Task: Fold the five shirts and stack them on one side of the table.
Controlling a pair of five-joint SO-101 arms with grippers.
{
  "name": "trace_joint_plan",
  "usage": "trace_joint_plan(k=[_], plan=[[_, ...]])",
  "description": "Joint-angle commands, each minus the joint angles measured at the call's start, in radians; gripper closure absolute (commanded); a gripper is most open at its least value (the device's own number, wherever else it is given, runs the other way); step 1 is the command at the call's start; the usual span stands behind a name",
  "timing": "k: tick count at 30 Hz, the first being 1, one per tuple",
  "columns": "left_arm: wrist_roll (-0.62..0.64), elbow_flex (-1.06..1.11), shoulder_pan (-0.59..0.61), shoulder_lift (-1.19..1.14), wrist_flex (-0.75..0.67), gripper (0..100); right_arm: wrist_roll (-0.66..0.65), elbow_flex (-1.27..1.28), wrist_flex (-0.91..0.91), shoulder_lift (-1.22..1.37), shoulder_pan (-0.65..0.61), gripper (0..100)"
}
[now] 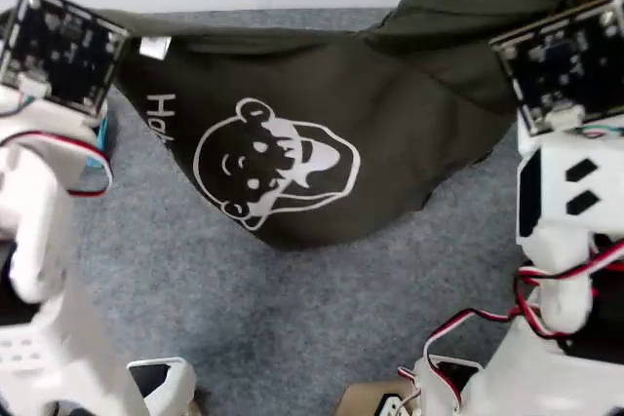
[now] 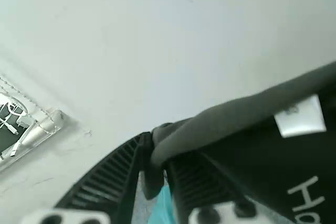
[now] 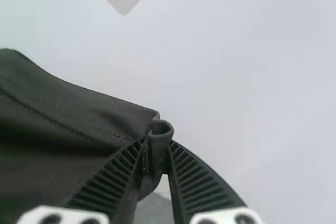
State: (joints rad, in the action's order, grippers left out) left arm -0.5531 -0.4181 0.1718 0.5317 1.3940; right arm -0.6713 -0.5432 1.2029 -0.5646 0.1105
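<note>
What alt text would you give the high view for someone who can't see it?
A dark shirt with a white cartoon print is held stretched between two white robot arms over a grey table. The left arm holds the end near the white tag, the right arm the other end.

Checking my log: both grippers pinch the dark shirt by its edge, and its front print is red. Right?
Not quite: the print is white, not red, as the high view shows. The left gripper and right gripper do pinch the dark shirt by its edge.
</note>
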Motion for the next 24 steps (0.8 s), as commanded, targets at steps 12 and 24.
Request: trace_joint_plan(k=[12,24], plan=[[-0.227,-0.030,0.009,0.121,0.230,99,-0.129,-0.017,-0.196,-0.096,0.077,99.0],[-0.327,-0.030,0.009,0.224,0.063,99,-0.130,-0.014,-0.300,-0.117,0.213,99.0]])
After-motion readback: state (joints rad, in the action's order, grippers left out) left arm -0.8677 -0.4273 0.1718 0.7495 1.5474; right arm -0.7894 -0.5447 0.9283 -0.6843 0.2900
